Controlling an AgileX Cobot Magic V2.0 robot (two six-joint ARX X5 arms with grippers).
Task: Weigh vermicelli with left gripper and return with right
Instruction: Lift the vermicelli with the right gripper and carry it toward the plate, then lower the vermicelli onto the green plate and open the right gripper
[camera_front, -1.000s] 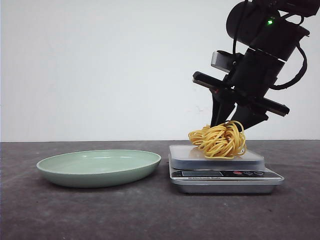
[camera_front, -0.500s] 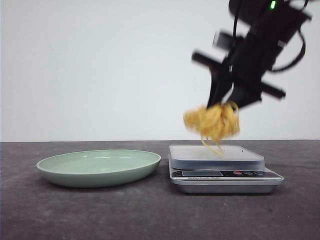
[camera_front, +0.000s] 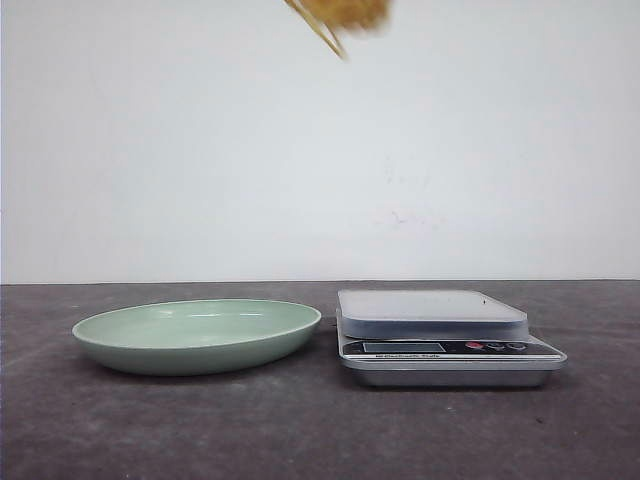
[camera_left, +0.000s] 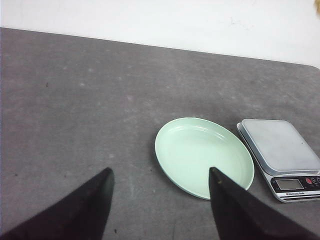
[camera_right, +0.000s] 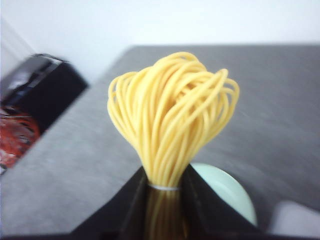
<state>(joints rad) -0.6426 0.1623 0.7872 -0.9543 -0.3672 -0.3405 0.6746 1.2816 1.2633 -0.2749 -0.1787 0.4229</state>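
Weighing looks finished: your right gripper (camera_right: 162, 192) is clamped on the vermicelli (camera_right: 172, 125), high above the bare scale (camera_front: 432, 312), left gripper (camera_left: 160, 200) apart and idle, leaving plate (camera_front: 197, 335) delivery.

The vermicelli (camera_right: 172, 115) was a bundle of thin, glossy yellow strands, looped over at the far end and fanned out like a little bouquet. The strands got squeezed together into a tight stem where the right gripper (camera_right: 162, 187) pinched them between its dark fingers. In the front view it was way up at the top edge, blurry, a few loose strands dangling, well above the table.
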